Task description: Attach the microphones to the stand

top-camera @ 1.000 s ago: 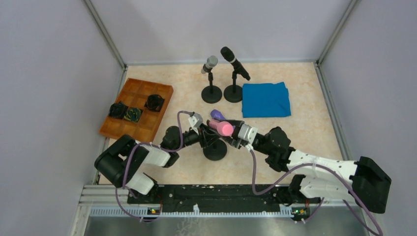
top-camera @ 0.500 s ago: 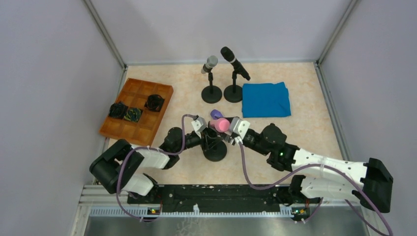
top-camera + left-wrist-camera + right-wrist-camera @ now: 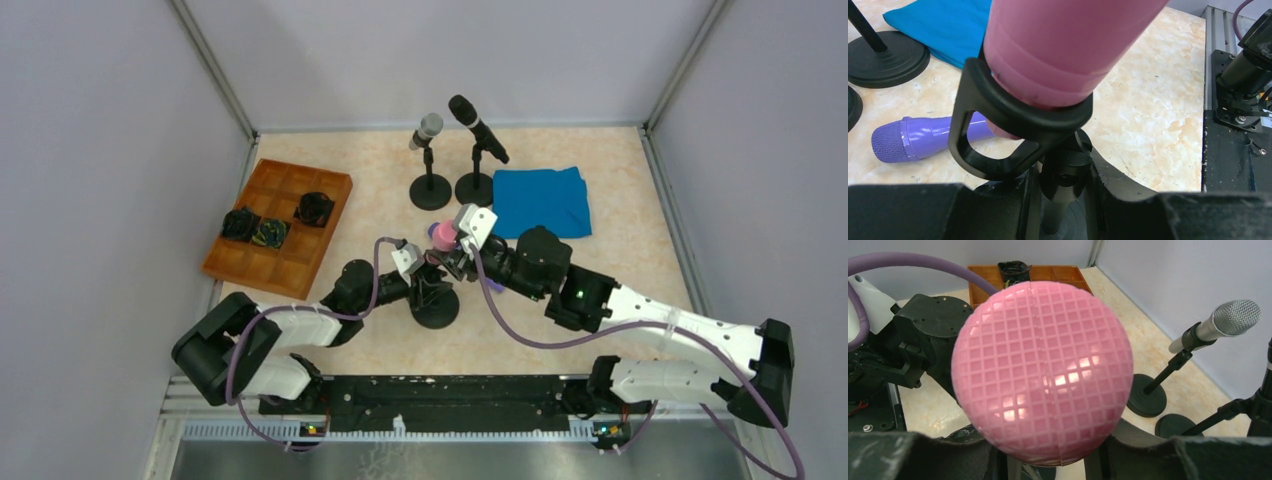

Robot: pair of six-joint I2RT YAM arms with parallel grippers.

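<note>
At centre stand point(image 3: 437, 312), pink microphone point(image 3: 1043, 372) tilted, head upward, tail through clip point(image 3: 998, 107); right tool point(image 3: 453, 254) clamps it, left tool point(image 3: 1060, 186) clamps stand.

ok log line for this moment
pink mic: in clip; left gripper: shut on stand; right gripper: shut on pink mic; purple mic: on table

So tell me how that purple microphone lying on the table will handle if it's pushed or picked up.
The purple microphone lies on its side with a round body on the smooth table, so a push will probably roll it. Its barrel looks glossy, so a grasp may slip unless it is placed squarely. It appears rigid and likely light.
</note>
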